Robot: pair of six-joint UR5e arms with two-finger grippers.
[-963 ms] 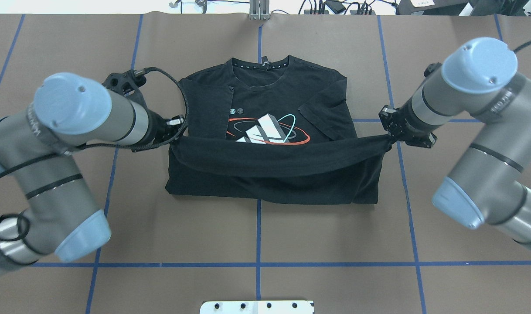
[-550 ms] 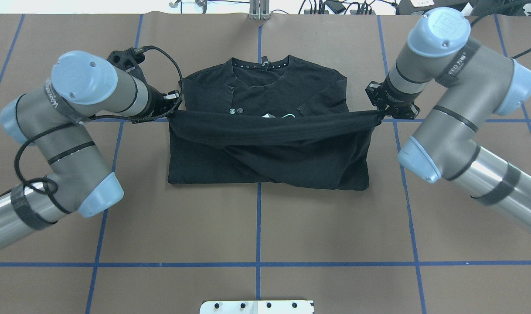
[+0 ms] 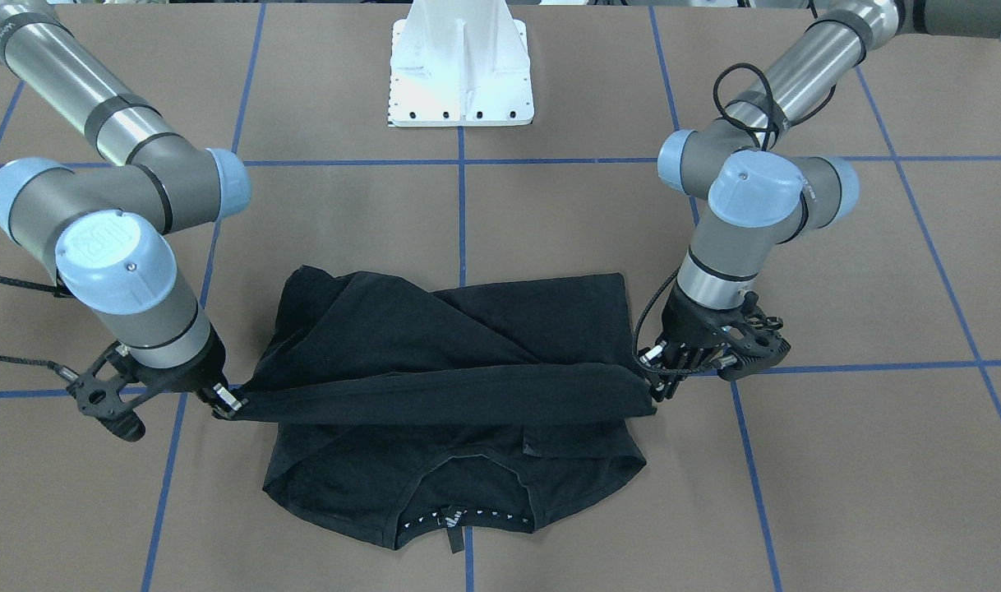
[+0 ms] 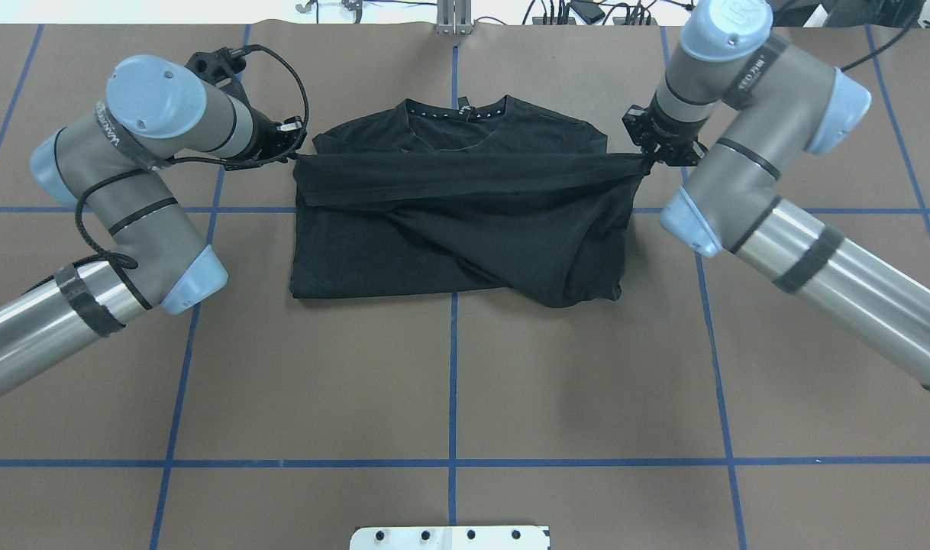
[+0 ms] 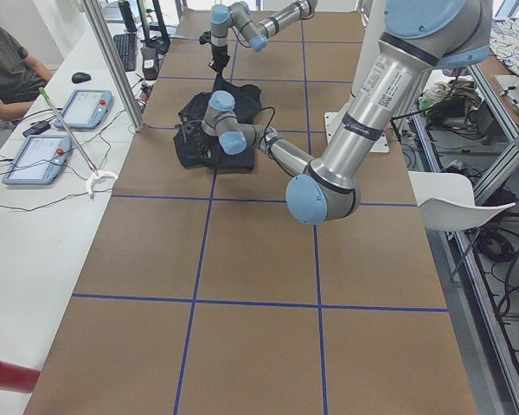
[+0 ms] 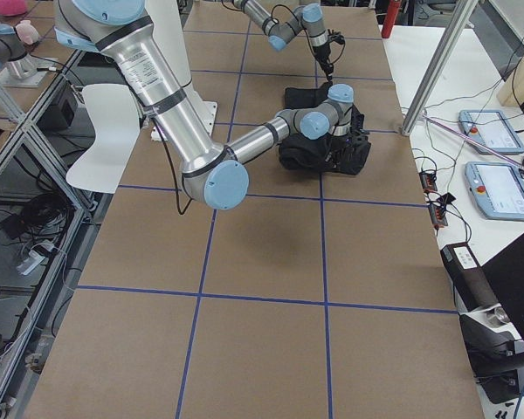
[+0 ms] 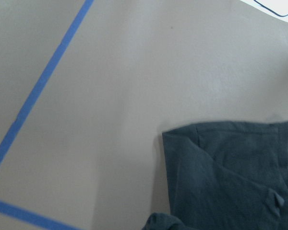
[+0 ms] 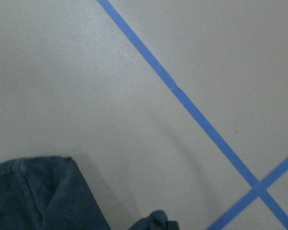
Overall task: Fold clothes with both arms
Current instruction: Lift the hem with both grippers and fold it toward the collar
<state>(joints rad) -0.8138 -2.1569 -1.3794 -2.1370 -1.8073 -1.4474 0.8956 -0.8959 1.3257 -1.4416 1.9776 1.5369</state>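
Observation:
The black T-shirt (image 4: 465, 229) lies flat on the table, collar (image 4: 453, 114) at the far side. Its near hem is lifted and stretched taut between my two grippers, just short of the collar. The folded-over part hides the logo. My left gripper (image 4: 293, 153) is shut on the hem's left corner and my right gripper (image 4: 648, 162) on its right corner. In the front-facing view the shirt (image 3: 468, 329) hangs between the left gripper (image 3: 652, 386) and the right gripper (image 3: 225, 403). Both wrist views show only shirt corners (image 7: 230, 177) (image 8: 33, 196) over brown paper.
Brown paper with blue tape lines (image 4: 453, 382) covers the table. The white base stand (image 3: 461, 74) is on the robot's side. A metal post (image 4: 453, 19) and cables stand at the far edge. An operators' bench with tablets (image 5: 35, 160) runs beyond it.
Both grippers have carried the hem away from the robot, from over the logo to near the collar. The logo is now covered and the near fold line has shifted farther away.

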